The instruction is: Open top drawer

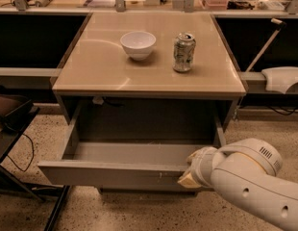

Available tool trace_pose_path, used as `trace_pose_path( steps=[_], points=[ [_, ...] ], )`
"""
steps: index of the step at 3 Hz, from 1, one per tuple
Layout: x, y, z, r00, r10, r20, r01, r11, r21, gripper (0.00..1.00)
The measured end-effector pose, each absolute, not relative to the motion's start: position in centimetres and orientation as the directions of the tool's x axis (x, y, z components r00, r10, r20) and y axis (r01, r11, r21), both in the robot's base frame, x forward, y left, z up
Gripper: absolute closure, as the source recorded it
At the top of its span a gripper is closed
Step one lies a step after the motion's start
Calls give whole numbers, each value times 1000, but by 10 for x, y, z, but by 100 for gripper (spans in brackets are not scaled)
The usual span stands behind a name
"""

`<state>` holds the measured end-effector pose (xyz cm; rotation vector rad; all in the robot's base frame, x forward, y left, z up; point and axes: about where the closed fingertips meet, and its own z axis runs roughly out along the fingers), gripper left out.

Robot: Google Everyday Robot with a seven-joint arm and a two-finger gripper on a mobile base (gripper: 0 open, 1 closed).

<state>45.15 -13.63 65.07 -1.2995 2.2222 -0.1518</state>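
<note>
Top drawer (115,173) pulled well out beneath table (91,69); gripper (190,176) at front panel's right end, touching upper edge, hold cannot tell; white bowl (138,44), can (183,52) apart on table

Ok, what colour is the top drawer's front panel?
The top drawer front is grey, per the camera view; the gripper sits at its right end.

No legible text; gripper (189,178) at top drawer (110,173) front.
</note>
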Motion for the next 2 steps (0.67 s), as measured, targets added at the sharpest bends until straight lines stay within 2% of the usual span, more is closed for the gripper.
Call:
trace_pose_path(
  steps=[1,2],
  points=[
    [452,-136,651,-377,-833,-405,-770,525,-363,81],
    [452,-136,651,-377,-833,-405,-770,525,-363,58]
  ],
)
